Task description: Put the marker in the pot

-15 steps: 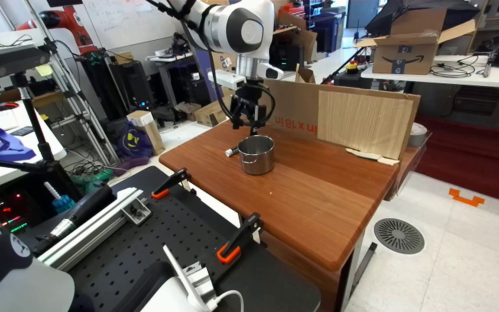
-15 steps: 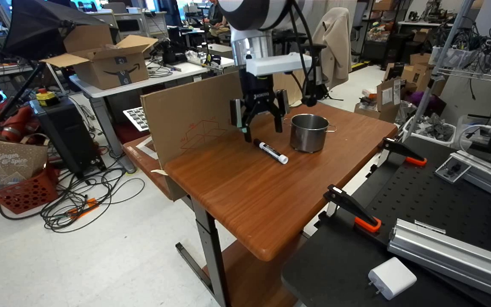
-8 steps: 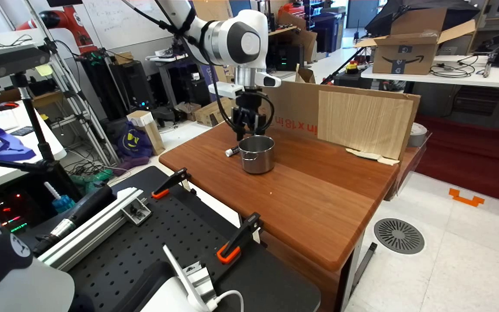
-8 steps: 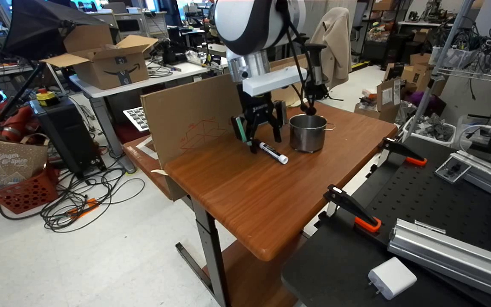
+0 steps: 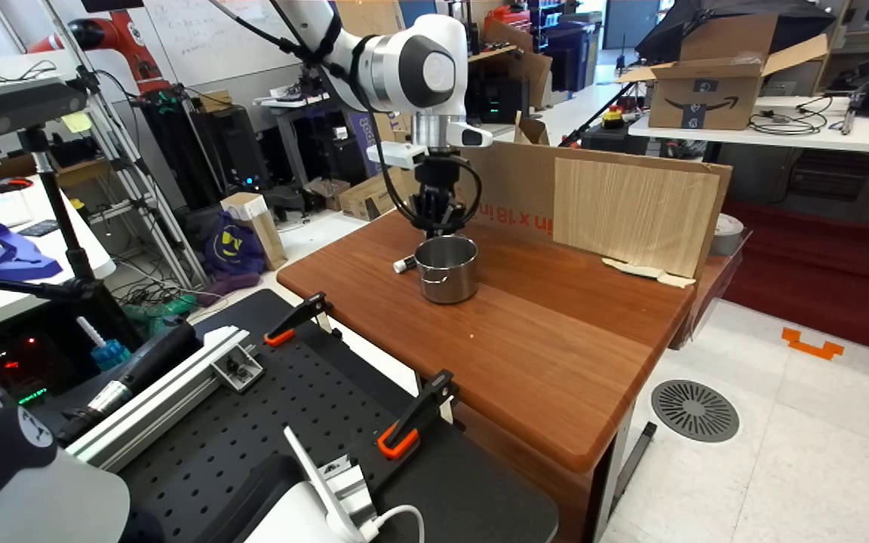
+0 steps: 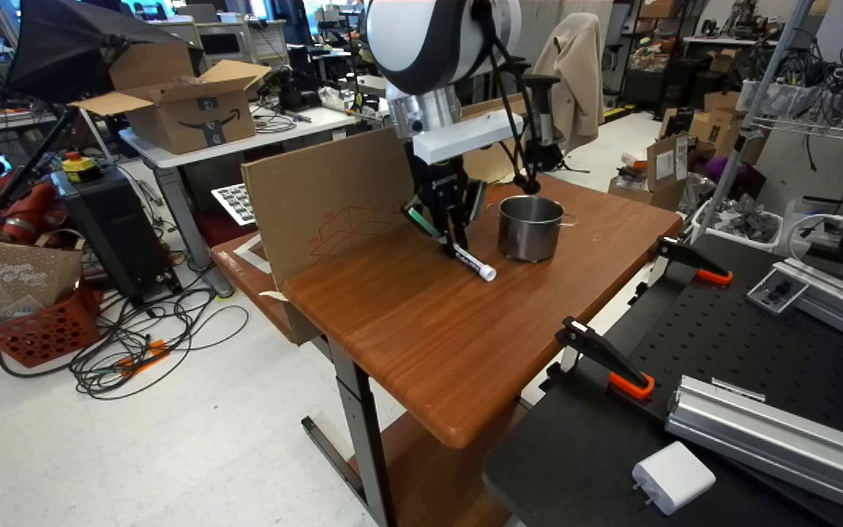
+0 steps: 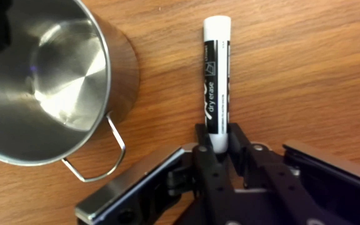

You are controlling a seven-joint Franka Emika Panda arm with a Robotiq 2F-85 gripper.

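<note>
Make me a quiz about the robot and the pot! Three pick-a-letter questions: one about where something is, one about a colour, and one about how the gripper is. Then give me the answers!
1. Where is the pot?
A) On the floor
B) On the brown table
C) Inside a cardboard box

2. What colour is the end of the marker that sticks out farthest from the gripper?
A) White
B) Red
C) Green

3. How is the gripper?
A) Wide open
B) Shut on the pot's handle
C) Shut on the marker

Answers:
1: B, because both exterior views show the pot standing on the brown table.
2: A, because the wrist view shows that end is plain white.
3: C, because the wrist view shows the gripper closed from both sides on the near end of the marker.
</note>
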